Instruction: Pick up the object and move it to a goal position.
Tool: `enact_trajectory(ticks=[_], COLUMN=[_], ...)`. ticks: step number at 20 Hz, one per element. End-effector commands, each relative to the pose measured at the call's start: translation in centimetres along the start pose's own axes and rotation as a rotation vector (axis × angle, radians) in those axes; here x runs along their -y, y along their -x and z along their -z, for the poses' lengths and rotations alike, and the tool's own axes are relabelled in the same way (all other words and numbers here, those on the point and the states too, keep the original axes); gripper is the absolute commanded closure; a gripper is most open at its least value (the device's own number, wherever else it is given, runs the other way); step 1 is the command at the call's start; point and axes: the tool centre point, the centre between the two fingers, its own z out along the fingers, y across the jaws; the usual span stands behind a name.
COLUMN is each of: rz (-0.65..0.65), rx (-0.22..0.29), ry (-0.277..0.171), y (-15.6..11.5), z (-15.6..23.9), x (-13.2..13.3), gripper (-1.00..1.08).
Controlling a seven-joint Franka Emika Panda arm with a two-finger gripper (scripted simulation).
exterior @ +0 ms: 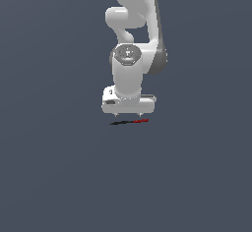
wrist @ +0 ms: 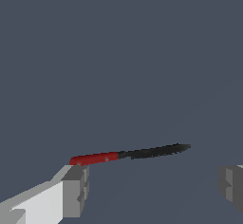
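Note:
The object (exterior: pixel 129 122) is a very slender flat stick lying on the grey surface, red at the end toward the exterior view's right, black and pointed at the other. My gripper (exterior: pixel 127 114) hangs just above it, fingers pointing down, open with nothing between them. In the wrist view the object (wrist: pixel 129 154) runs across between the spread fingers (wrist: pixel 76 190), its red end close beside one fingertip, the black tip short of the other. The object lies slightly beyond the fingertips' line.
The white arm (exterior: pixel 133 39) rises behind the gripper toward the top of the exterior view. A plain dark grey surface (exterior: pixel 59 177) lies all around.

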Motion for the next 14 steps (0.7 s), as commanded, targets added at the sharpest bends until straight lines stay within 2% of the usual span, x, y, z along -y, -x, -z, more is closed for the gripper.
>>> enact_trajectory(ticks=[1,9,14], rz=[0.0,-0.053,-0.055], rx=[0.0,-0.005,-0.005], ry=[0.0,0.013,0.013], y=[0.0,-0.6,-0.6], z=[0.0,1.0,0.9], x=[0.0,-3.0,-3.0], gripper=[-0.92,-0.92,-0.92])
